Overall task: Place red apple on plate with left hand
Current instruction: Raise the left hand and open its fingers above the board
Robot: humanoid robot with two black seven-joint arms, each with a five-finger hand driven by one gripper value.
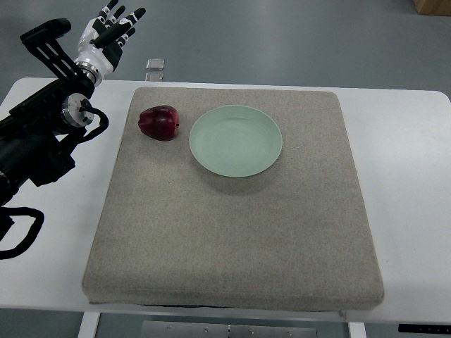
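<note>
One red apple (159, 123) lies just beside the green plate (235, 140).

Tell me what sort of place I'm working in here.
Probably a lab or test workspace, not a kitchen: a plain white table on grey flooring, a beige fabric mat, and only a dark red apple beside an empty pale green plate.

Single steep top view — robot's side
</note>
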